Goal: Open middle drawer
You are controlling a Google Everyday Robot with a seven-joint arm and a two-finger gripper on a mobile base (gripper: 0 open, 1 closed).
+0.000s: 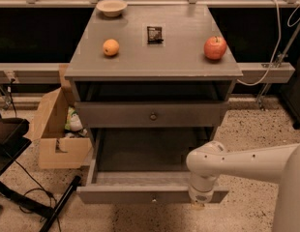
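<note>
The grey cabinet [155, 64] has a partly open drawer [116, 116] with a round dark knob under its top. Below that, the middle drawer [140, 195] is pulled far out, with its empty inside showing and its small knob at the centre of its front. My white arm [237, 162] reaches in from the right and points down. My gripper [197, 203] is at the right part of this drawer's front edge, mostly hidden under the wrist. Anything below the pulled-out drawer is hidden.
On the cabinet top are an orange [111, 47], a dark snack packet [154, 34], a red apple [215, 48] and a bowl [112, 7]. An open cardboard box [55, 129] stands on the floor at the left, with black cables and a dark stand [24, 197] nearby.
</note>
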